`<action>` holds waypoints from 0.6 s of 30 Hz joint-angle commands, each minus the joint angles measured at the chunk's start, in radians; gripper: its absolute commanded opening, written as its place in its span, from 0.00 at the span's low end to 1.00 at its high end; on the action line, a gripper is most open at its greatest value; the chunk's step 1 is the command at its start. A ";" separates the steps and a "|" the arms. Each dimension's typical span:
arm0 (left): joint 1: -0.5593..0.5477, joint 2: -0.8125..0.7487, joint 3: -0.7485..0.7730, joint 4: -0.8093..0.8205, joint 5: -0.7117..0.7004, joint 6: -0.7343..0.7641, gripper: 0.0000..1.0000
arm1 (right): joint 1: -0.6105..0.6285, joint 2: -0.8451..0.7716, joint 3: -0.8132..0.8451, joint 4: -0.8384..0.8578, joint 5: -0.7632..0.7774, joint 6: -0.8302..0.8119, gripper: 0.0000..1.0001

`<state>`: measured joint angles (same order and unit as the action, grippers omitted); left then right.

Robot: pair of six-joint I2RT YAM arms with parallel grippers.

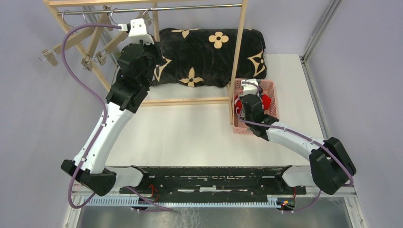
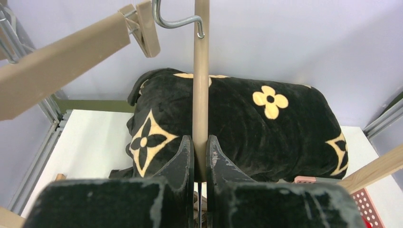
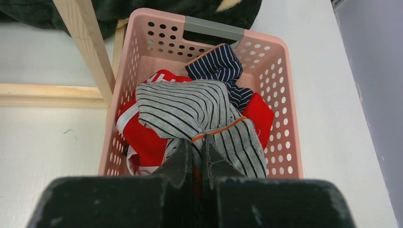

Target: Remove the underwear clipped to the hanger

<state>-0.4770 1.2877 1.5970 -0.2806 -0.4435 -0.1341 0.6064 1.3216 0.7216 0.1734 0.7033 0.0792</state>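
Beside the basket (image 3: 283, 95) of underwear (image 3: 190, 109) — a wooden post (image 3: 85, 45) (seemingly touching).

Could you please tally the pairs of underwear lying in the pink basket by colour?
Navy striped pair: 1
Red pair: 1
Grey pinstriped pair: 1
Total: 3, all in the pink basket.

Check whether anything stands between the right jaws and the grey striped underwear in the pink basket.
Nothing visible does. The right gripper appears to have its jaws closed on the orange-edged hem of the grey striped underwear, which lies in the pink basket.
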 commanded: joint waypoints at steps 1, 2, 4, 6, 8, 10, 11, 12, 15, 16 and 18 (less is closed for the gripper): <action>0.005 0.002 0.030 0.131 -0.053 0.032 0.03 | -0.004 0.005 0.001 0.057 -0.038 0.029 0.01; 0.005 0.004 0.032 0.139 -0.055 0.030 0.03 | -0.005 0.008 -0.001 0.057 -0.041 0.032 0.01; 0.005 0.013 0.040 0.148 -0.064 0.033 0.03 | -0.004 0.015 -0.004 0.060 -0.047 0.036 0.01; 0.005 0.028 0.061 0.141 -0.067 0.039 0.03 | -0.004 0.024 -0.003 0.061 -0.051 0.037 0.01; 0.005 0.049 0.093 0.120 -0.069 0.043 0.03 | -0.004 0.026 -0.001 0.059 -0.054 0.042 0.01; 0.005 0.066 0.103 0.107 -0.071 0.046 0.03 | -0.005 0.023 -0.003 0.060 -0.056 0.047 0.01; 0.005 0.075 0.107 0.102 -0.071 0.048 0.03 | -0.004 0.021 -0.006 0.061 -0.057 0.048 0.01; 0.005 0.083 0.108 0.096 -0.071 0.050 0.03 | -0.005 0.018 -0.010 0.062 -0.060 0.051 0.01; 0.006 0.098 0.099 0.084 -0.081 0.047 0.03 | -0.005 0.014 -0.017 0.063 -0.063 0.058 0.01; 0.007 0.101 0.092 0.076 -0.083 0.046 0.03 | -0.005 0.013 -0.017 0.059 -0.058 0.060 0.01; 0.008 0.100 0.069 0.071 -0.083 0.041 0.03 | -0.004 0.014 -0.021 0.053 -0.040 0.072 0.01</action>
<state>-0.4770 1.3903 1.6577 -0.2401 -0.4973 -0.1333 0.6064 1.3495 0.7063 0.1936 0.6498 0.1184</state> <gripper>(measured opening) 0.088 0.050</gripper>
